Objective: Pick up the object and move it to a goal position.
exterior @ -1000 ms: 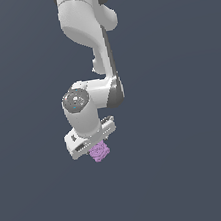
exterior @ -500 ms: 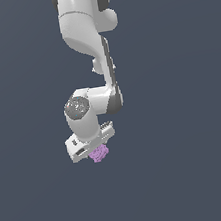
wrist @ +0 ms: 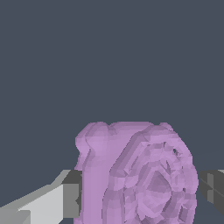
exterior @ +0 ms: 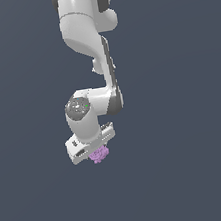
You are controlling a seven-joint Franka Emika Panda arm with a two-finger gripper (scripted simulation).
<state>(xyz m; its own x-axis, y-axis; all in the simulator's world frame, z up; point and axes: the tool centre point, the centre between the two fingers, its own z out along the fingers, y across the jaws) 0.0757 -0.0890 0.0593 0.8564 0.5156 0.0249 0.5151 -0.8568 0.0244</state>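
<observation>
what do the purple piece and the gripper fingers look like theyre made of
The purple piece: matte, faceted, with ring-like relief and no gloss, perhaps plastic or rubber; a simulator render leaves it open. The gripper fingers: flat white bodies with dark grey pads, hard-looking, plastic or painted metal.

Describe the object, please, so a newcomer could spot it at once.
Follow the white arm down to its end effector. The object sits between the fingers: a small knobbly block with ring relief, the only light-purple thing against the dark grey backdrop.
</observation>
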